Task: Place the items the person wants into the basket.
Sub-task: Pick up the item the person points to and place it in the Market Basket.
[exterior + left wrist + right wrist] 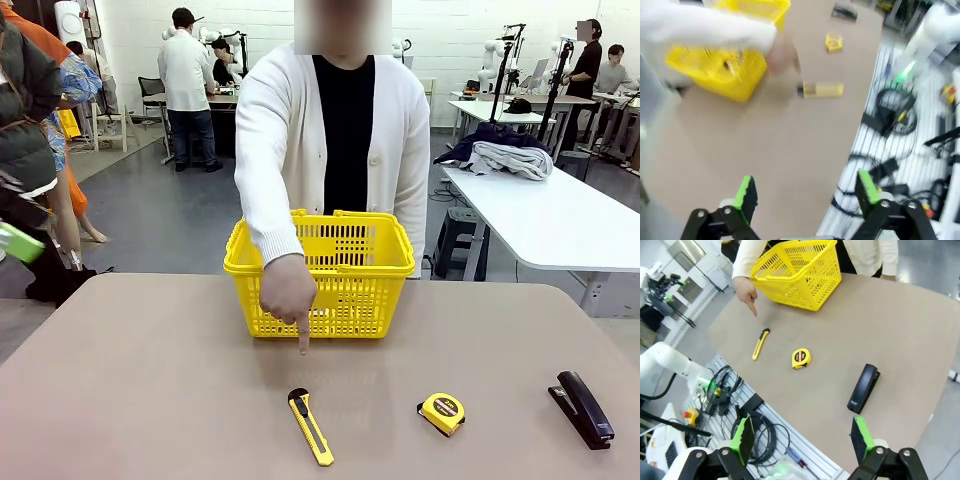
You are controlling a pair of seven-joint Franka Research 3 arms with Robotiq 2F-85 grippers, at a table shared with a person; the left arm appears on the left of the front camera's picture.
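Observation:
A yellow utility knife [311,427] with a black tip lies on the tan table near its front edge; it also shows in the wrist views as the knife [760,344] and, blurred, the knife [822,90]. The person's hand [288,293] points a finger down at the table just behind it. Behind the hand stands the yellow basket [372,270]. My left gripper [805,197] hovers open over bare table, far from the knife. My right gripper [801,437] hangs open high above the table's near edge, nothing between its fingers.
A round yellow tape measure [441,412] lies right of the knife and a black stapler [582,408] sits near the table's right edge. Cables and gear [750,425] lie on the base below the table's near edge. A white table [560,220] stands behind at right.

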